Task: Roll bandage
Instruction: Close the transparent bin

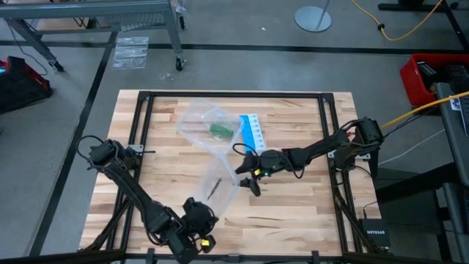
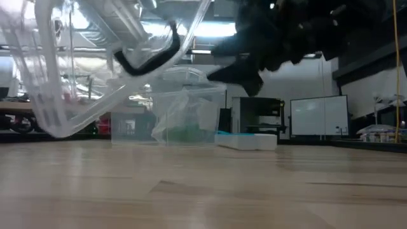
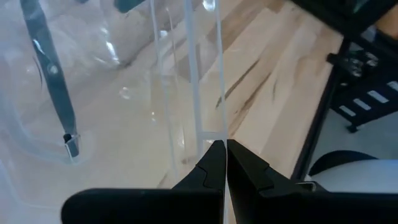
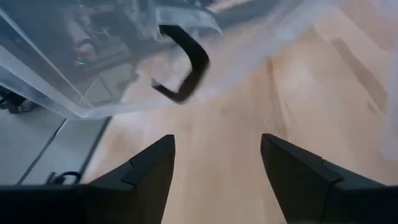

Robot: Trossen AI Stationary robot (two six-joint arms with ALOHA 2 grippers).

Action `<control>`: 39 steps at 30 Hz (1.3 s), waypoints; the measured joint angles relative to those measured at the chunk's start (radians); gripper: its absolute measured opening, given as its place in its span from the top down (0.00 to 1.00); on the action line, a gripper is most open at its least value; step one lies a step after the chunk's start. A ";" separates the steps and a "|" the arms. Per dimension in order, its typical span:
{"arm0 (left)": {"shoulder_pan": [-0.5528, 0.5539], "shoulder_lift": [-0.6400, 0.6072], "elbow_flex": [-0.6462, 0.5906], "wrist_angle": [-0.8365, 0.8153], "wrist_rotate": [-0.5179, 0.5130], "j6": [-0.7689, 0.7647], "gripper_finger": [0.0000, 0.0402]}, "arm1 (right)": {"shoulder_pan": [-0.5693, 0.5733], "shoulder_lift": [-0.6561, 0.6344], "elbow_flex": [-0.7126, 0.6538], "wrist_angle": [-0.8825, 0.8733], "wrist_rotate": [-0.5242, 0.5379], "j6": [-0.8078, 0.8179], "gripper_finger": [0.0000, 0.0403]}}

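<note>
Bandage (image 1: 219,130) lies upper centre inside a clear bin while the left gripper (image 3: 224,163) pinches another clear bin at one edge, right gripper (image 1: 248,173) spread empty beside it.

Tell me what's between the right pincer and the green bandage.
In the high view, only the clear plastic of the bins lies between the open right pincer and the bandage.

Dark green bandage (image 1: 219,130), blue-and-white card (image 1: 252,131)
</note>
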 joint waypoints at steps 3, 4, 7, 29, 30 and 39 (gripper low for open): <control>-0.014 0.000 0.025 0.002 -0.030 0.027 1.00 | 0.016 0.000 0.032 0.005 -0.025 -0.031 0.39; -0.018 0.000 0.033 0.002 -0.040 0.039 1.00 | 0.020 0.000 0.041 0.003 -0.026 -0.034 0.40; -0.030 0.000 0.059 0.002 -0.073 0.076 1.00 | 0.031 0.000 0.069 0.004 -0.031 -0.036 0.41; -0.046 0.000 0.085 0.097 -0.188 0.259 1.00 | 0.031 0.014 0.122 0.167 -0.130 -0.068 0.44; -0.046 0.000 0.085 0.111 -0.190 0.277 1.00 | 0.031 0.022 0.122 0.181 -0.129 -0.076 0.44; -0.059 0.000 0.085 0.153 -0.224 0.315 1.00 | 0.048 0.054 0.122 0.238 -0.183 -0.078 0.44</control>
